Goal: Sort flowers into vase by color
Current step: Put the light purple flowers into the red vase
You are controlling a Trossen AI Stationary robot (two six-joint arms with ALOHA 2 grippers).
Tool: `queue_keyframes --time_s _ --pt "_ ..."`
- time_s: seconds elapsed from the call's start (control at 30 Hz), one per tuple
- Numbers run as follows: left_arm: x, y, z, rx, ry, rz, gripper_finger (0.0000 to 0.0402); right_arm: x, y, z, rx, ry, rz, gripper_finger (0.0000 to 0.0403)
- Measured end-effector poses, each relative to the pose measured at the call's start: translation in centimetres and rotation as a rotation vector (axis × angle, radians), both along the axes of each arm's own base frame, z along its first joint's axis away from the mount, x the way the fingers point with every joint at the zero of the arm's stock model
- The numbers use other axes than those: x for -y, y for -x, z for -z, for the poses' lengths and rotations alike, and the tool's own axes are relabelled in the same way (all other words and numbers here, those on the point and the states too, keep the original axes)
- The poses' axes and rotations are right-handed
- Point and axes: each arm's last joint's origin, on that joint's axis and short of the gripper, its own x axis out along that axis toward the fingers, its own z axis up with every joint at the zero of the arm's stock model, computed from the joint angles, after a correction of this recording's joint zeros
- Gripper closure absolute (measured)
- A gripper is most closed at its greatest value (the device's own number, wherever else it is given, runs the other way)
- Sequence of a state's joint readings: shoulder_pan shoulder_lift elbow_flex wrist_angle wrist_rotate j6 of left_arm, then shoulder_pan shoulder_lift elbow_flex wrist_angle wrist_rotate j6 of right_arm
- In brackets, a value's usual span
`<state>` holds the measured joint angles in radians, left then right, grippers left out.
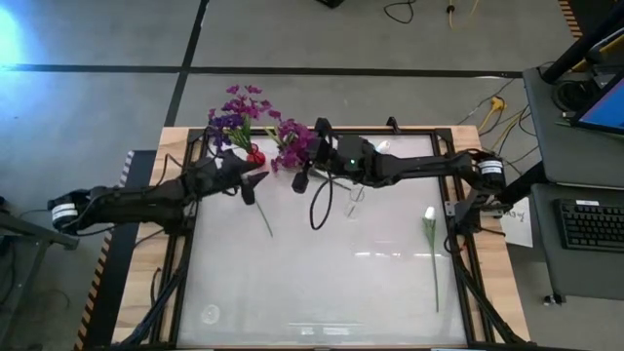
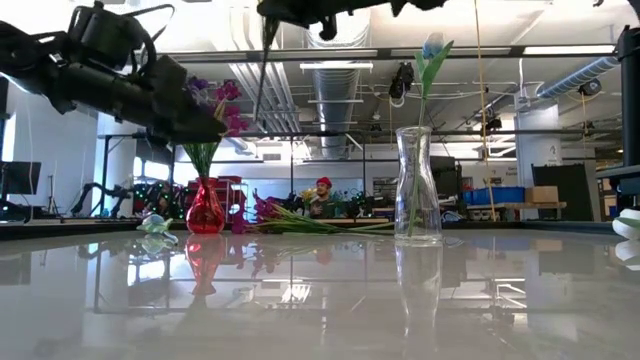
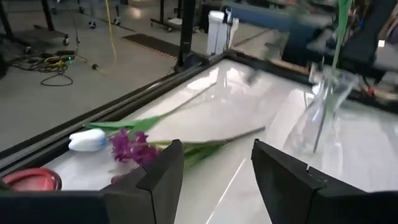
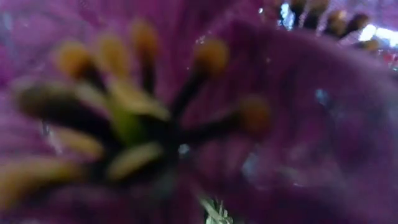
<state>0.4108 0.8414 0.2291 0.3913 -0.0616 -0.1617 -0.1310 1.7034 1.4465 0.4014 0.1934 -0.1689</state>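
Observation:
The red vase [image 1: 255, 154] [image 2: 205, 207] stands near the table's far edge and holds purple flowers [image 1: 234, 109]. The clear vase [image 2: 418, 190] [image 3: 323, 118] holds one white flower [image 2: 432, 48] on a green stalk. My left gripper [image 1: 248, 185] [image 3: 214, 155] hovers open just near of the red vase, with nothing between its fingers. My right gripper [image 1: 300, 178] is high beside it with a purple flower [image 1: 292, 146] whose blossom [image 4: 186, 112] fills the right wrist view. A white tulip [image 3: 87, 140] and a purple stem [image 3: 134, 148] lie by the far rail. My right gripper holds the purple flower, but the blossom covers its wrist view and the arm hides the fingers from above, so the part held cannot be told. The flower is lifted clear. A thin stalk [image 2: 263, 75] hangs below the arm and ends well above the table.
Another white flower [image 1: 430, 216] lies on the table's right side, its stalk [image 1: 435, 278] pointing at the near edge. A black cable loop [image 1: 317, 207] hangs under the right arm. A black frame rail [image 1: 458, 253] borders the table. A person [image 2: 322, 190] sits in the room behind.

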Motion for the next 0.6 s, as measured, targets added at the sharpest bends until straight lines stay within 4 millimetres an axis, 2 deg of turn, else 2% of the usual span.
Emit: queue_keyframes --time_s 0.2,0.33,0.6 --pt "0.5 0.6 0.4 -0.086 -0.01 0.041 0.0226 3.4 -1.7 0.9 -0.014 0.02 0.043 0.0385" --pt "1.4 1.0 0.3 -0.122 -0.045 0.191 0.0226 5.6 -3.1 1.6 0.049 -0.002 -0.004 0.0385" --pt "2.5 2.0 -0.5 -0.099 -0.098 0.29 0.0226 7.7 -6.3 3.8 0.082 0.009 0.001 0.0385"
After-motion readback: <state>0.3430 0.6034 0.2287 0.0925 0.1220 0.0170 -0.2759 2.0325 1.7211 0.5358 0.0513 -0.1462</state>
